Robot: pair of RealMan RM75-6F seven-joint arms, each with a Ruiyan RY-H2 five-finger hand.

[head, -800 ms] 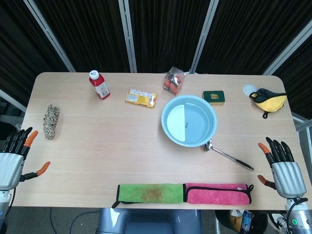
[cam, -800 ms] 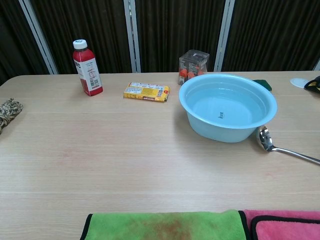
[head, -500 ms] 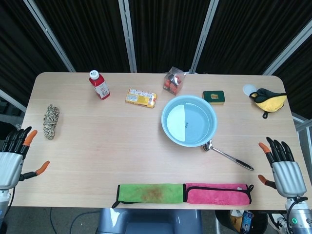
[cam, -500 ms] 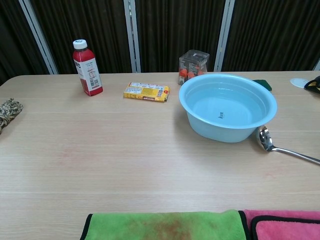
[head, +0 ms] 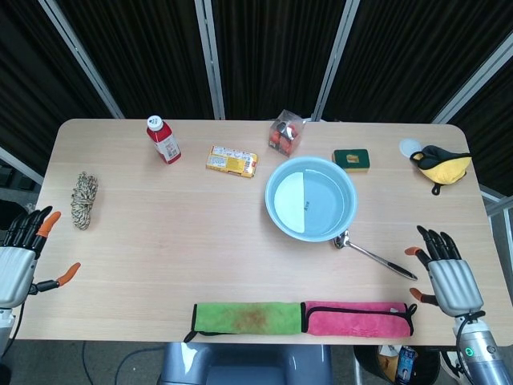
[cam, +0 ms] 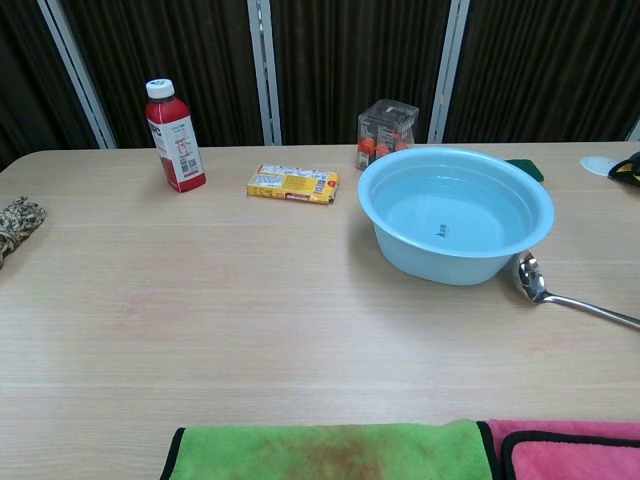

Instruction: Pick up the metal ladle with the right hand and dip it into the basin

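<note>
Beside the basin (head: 311,199), your empty, spread right hand (head: 446,271) should grip the stiff, slick metal ladle (head: 373,254) mid-handle.

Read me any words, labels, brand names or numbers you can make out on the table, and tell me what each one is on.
No text can be read here.
Red bottle: white label with print, too small to read.
Yellow packet: printed wrapper, too blurred to read.
Basin: a small dark mark on the inside bottom, too small to read.
Green box: a pale emblem on top, unreadable.
Clear box: no lettering that I can make out.
</note>
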